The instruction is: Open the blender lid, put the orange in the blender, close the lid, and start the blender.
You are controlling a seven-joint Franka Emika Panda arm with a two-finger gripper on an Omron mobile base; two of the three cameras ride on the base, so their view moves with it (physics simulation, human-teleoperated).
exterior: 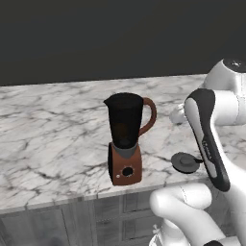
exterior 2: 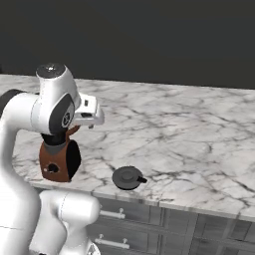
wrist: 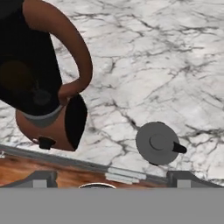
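- Fingers (wrist: pixel 41 178) stand wide apart at the bottom of the hand view, with nothing between them. They hold nothing, so I think they are free for the next job.
- Just past them lies the blender lid (wrist: pixel 157 143). It sits flat on the marble desk (exterior: pixel 48 134), knob up, near the front edge and a little apart from the blender (exterior: pixel 126 139). It is off the jar so that fruit can go in.
- The jar top is open. It stands upright on its red-brown base, close to the front edge of the desk, with its handle on the side nearest the lid.
- A dim round orange glow shows through the dark jar wall. I think that is the orange (wrist: pixel 15 74), resting low inside the jar, but the wall is too dark to be sure.
- The hand hangs above the desk between the jar and the lid.
- If the orange is in, the lid must go back on next. Then the black dial (exterior: pixel 128 171) on the base needs a turn.
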